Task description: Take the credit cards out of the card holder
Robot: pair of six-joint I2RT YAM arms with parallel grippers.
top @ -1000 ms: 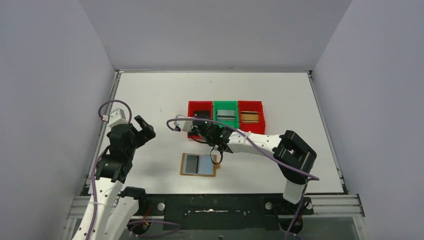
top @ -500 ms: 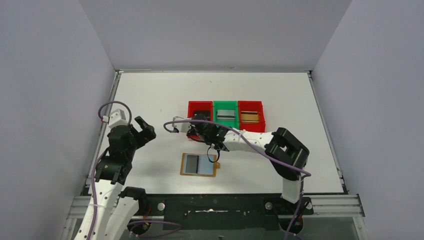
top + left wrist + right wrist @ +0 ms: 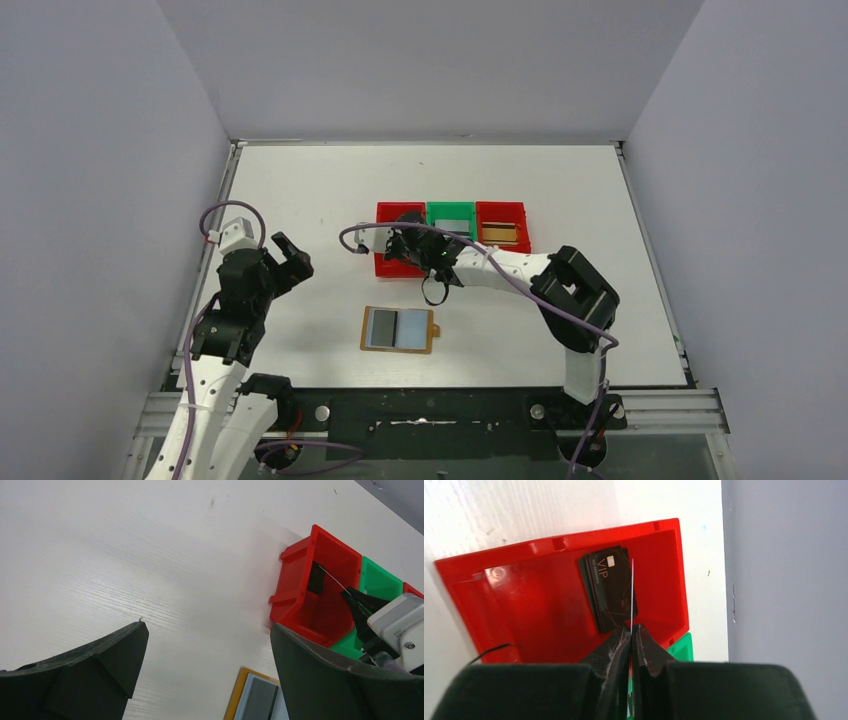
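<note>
1. Right pincer (image 3: 631, 630): jaws pinched together on a thin card (image 3: 632, 592), which shows edge-on only, so I cannot tell its colour.
2. That card stands upright over the left red bin (image 3: 539, 615), above the bin's floor. Contact with the bin is not readable.
3. Black cards (image 3: 606, 587) lie stacked inside the same bin, towards its far wall. The top one has a chip and gold "VIP" lettering.
4. Green bin (image 3: 452, 208) sits touching the right side of the left red bin and holds a silver-grey card (image 3: 453, 230).
5. Right red bin (image 3: 502, 208) closes the row on the right and holds a gold-brown card (image 3: 500, 233).
6. Card holder (image 3: 398, 328) lies opened flat on the surface (image 3: 300, 180), near of the bin row and apart from it. Its blue-grey inner panels face up, and the snap tab sticks out on the right. The left panel reads darker than the right one.
7. Left pincer (image 3: 207, 630): jaws spread wide, gripping nothing, over the left part of the surface. It is well apart from the holder and the bins.
</note>
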